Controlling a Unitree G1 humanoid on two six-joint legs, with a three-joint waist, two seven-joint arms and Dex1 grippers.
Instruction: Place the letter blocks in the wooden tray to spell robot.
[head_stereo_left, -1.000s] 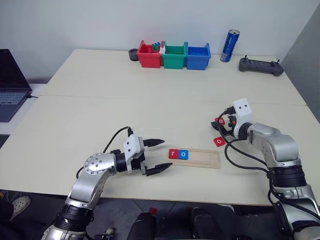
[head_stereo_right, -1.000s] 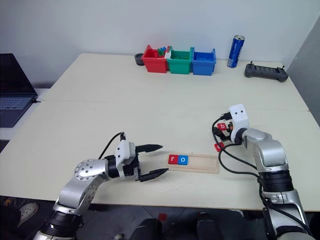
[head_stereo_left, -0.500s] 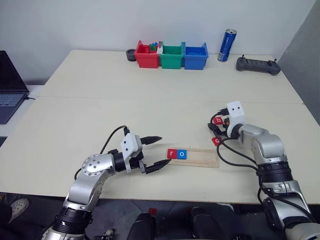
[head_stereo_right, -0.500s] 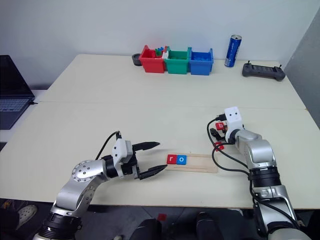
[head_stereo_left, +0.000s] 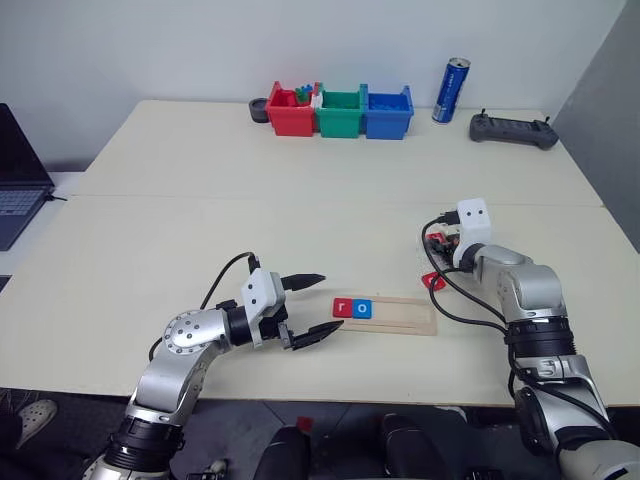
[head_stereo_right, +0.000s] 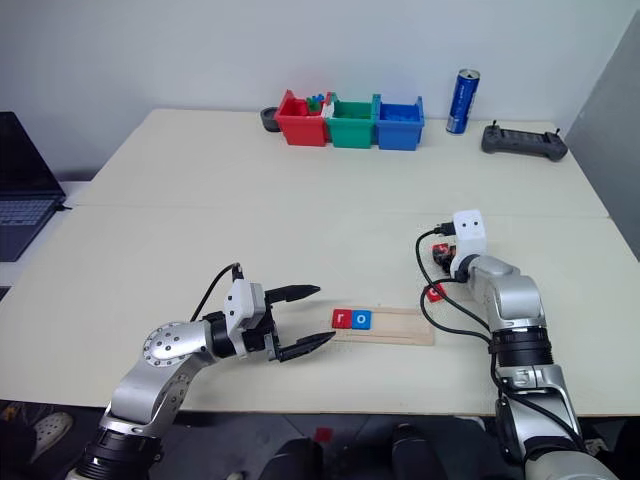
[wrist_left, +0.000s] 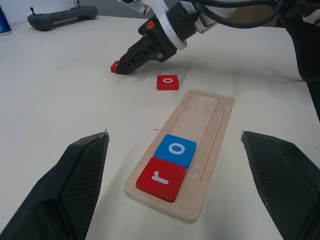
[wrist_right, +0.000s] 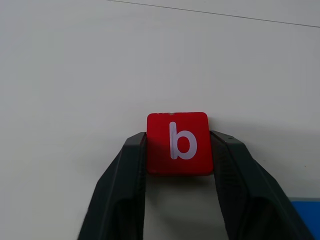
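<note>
a: what is the right gripper (wrist_right: 177, 150) doing?
b: its two black fingers (wrist_right: 125, 185) are closed partway against the opposite edges of the red "b" tile (wrist_right: 178, 143), which lies flat on the pale desk (head_stereo_left: 300, 220). the tile sits squarely between the fingertips, its white letter facing up.

a: and the left gripper (head_stereo_left: 312, 305)?
b: it hangs wide open and empty, its textured, tapering black fingers spread apart just beside the near end of the wooden tray (head_stereo_left: 405, 316).

a: describe the tray and its contents.
b: a long, flat, pale-wood strip with rounded corners and a shallow lengthwise groove. a red "r" tile (wrist_left: 161, 178) and a blue "o" tile (wrist_left: 175, 149) lie touching, side by side, at the end nearest the left gripper; the rest of the groove is bare.

a: any other letter tiles?
b: a red "o" tile (wrist_left: 167, 82) lies on the desk just past the far end of the tray, near the right gripper. a blue corner shows at the edge of the right wrist view; what it is cannot be told.

a: shapes and finish?
b: small flat squares with rounded corners, smooth and matte.
</note>
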